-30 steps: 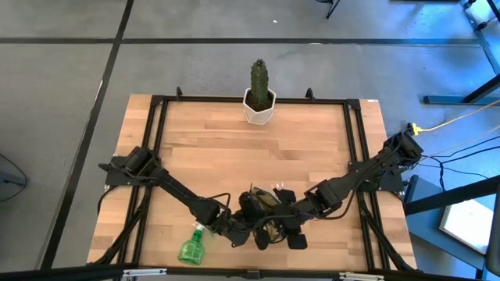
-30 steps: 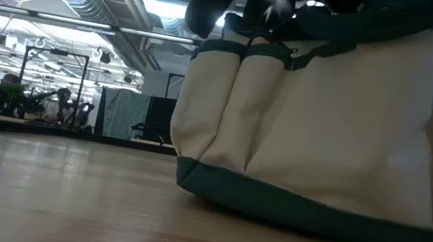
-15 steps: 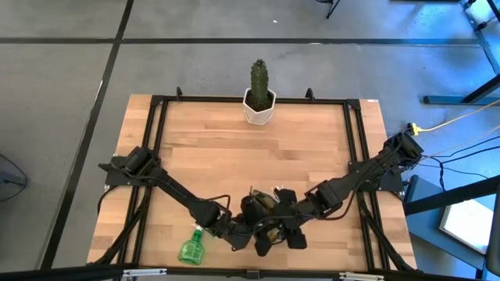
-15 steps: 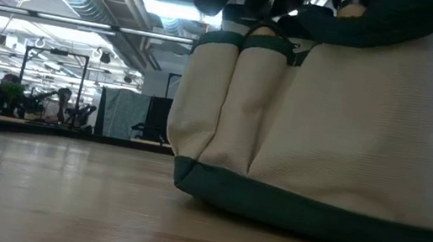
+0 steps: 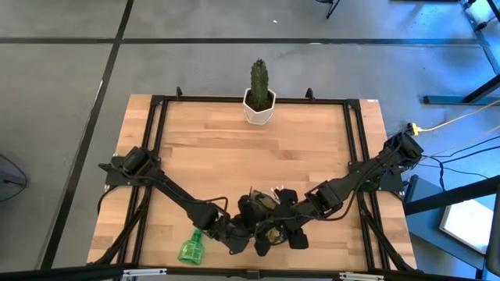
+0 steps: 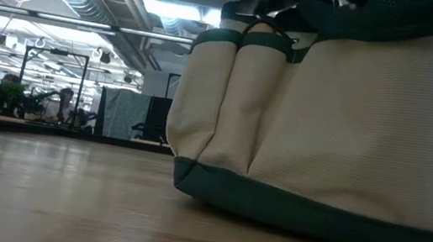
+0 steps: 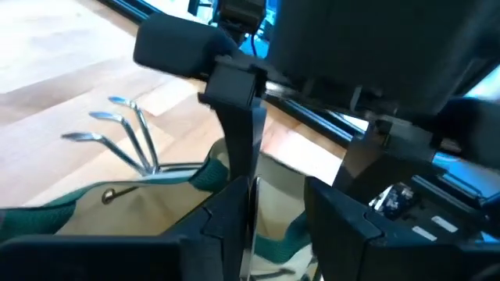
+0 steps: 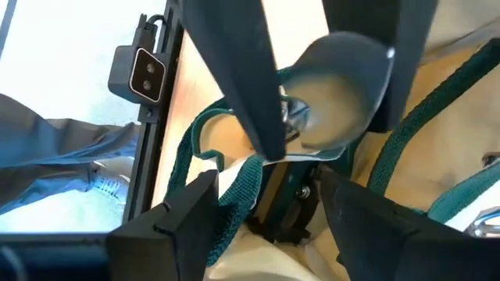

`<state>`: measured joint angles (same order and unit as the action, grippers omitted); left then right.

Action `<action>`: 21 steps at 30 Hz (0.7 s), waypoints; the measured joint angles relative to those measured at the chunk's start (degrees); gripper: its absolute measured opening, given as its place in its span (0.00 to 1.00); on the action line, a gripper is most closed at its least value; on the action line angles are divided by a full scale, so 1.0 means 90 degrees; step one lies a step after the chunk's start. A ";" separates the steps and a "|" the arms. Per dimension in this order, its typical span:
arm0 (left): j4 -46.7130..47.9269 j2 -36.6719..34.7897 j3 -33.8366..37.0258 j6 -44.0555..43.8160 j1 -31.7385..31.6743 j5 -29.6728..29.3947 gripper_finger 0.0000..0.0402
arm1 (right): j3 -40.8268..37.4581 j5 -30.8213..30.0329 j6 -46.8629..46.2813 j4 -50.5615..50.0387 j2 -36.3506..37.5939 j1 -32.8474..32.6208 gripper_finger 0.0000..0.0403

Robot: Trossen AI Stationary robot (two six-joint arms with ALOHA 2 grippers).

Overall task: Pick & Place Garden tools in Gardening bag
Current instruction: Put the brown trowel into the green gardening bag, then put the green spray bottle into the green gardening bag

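My table (image 5: 234, 148) carries the bag (image 6: 326, 128) at its near edge, where both my grippers meet over its mouth, the left (image 7: 273, 211) slightly parted around a trowel (image 7: 117, 136), the right (image 8: 332, 78) spread at the bag's green strap.

Gardening bag (image 5: 267, 221) sat near the table's (image 5: 211, 156) front edge, spray bottle (image 5: 190, 248) to its left, potted cactus (image 5: 259, 94) at the back edge.
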<state>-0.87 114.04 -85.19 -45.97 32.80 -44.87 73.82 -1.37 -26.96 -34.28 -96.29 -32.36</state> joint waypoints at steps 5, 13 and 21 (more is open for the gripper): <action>0.0011 -0.0040 -0.0009 0.0010 -0.0032 -0.0060 0.31 | 0.0216 -0.0215 0.0228 -0.0271 0.0000 0.0000 0.57; 0.0389 -0.0476 -0.0009 0.0031 -0.0011 -0.0531 0.31 | 0.0674 -0.0444 0.0642 -0.0896 0.0000 0.0000 0.57; 0.0625 -0.0896 -0.0007 0.0145 0.0053 -0.0770 0.31 | 0.0925 -0.0234 0.0776 -0.1178 0.0000 -0.0045 0.57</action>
<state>4.75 105.97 -85.25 -44.66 33.28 -51.80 82.15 -3.47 -19.98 -44.88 -96.29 -32.77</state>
